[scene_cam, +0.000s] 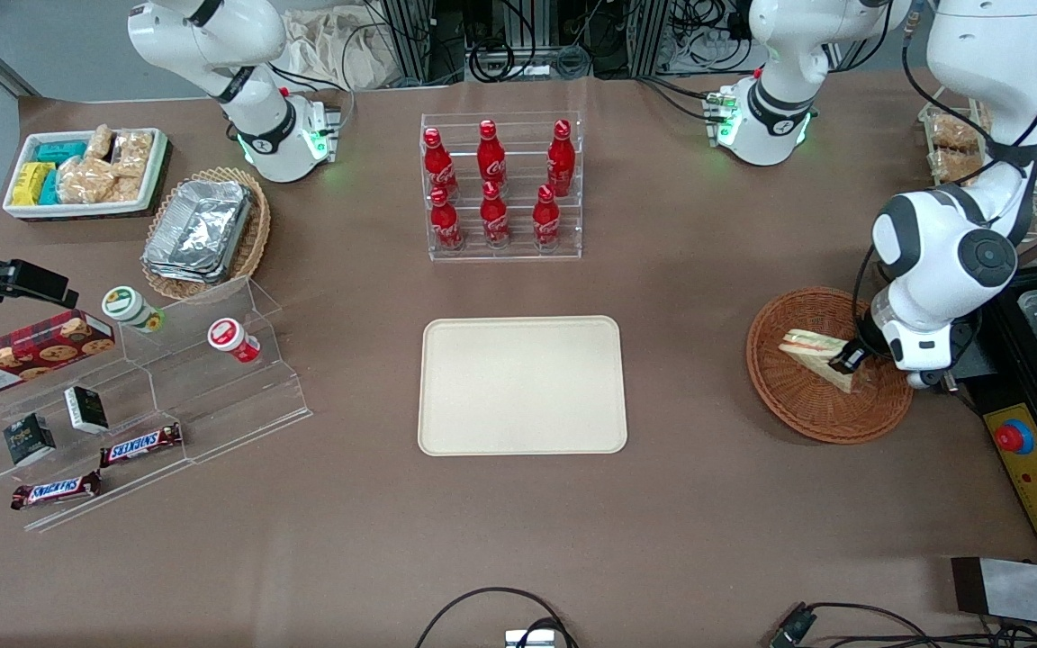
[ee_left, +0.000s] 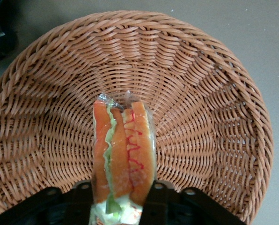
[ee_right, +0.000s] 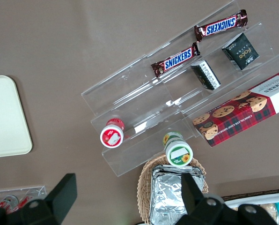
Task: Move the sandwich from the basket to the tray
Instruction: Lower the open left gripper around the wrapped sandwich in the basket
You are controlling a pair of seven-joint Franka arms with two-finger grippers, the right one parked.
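Sandwich (ee_left: 124,154) sits in the basket (ee_left: 214,117), my tool (ee_left: 123,199) clamped on its end, arm bent low over it. Only the front and right wrist views show the tray (scene_cam: 522,385).

basket (ee_left: 214,122): woven wicker, reddish-brown, rough ribbed weave
sandwich (ee_left: 124,154): clear glossy wrap, crinkled at the end
tray (scene_cam: 522,385): cream plastic, smooth, matt
gripper (ee_left: 123,206): black matt fingers, closed against the sandwich inside the basket
table (scene_cam: 518,531): brown, matt cover

reddish-brown woven basket (scene_cam: 807,405), orange-and-green-filled sandwich (ee_left: 124,154) between black hand (ee_left: 123,199) fingers, cream tray (scene_cam: 522,385)
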